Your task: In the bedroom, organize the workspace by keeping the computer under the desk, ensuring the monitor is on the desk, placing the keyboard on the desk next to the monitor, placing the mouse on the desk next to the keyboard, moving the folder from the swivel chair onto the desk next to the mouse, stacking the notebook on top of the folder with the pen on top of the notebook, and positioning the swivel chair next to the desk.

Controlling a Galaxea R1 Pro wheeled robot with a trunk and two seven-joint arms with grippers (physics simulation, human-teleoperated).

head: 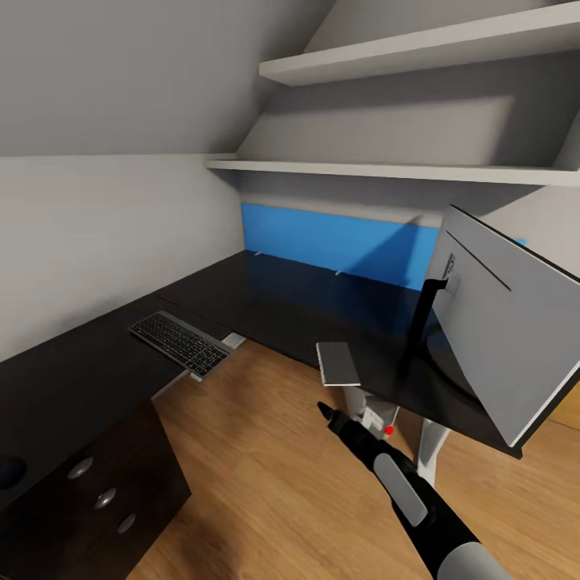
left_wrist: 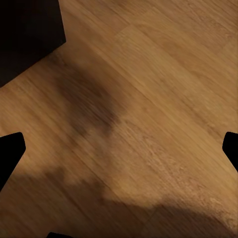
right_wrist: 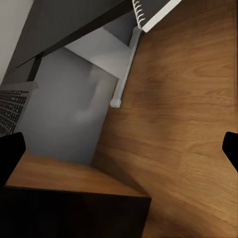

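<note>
From the head, the flat grey keyboard [head: 180, 344] is lying at the black L-shaped desk [head: 266, 298] edge, overhanging; light and stiff, best pinched by its long edges. In both wrist views, the fingertips are sitting wide apart, holding nothing.

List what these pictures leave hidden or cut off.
- Monitor: head view shows its back; screen faces away, right side cut by the frame.
- Notebook: right wrist view, a corner shows; the rest is past the edge.
- Dark round thing on the desk: head view, cut by the edge, unidentifiable.
</note>
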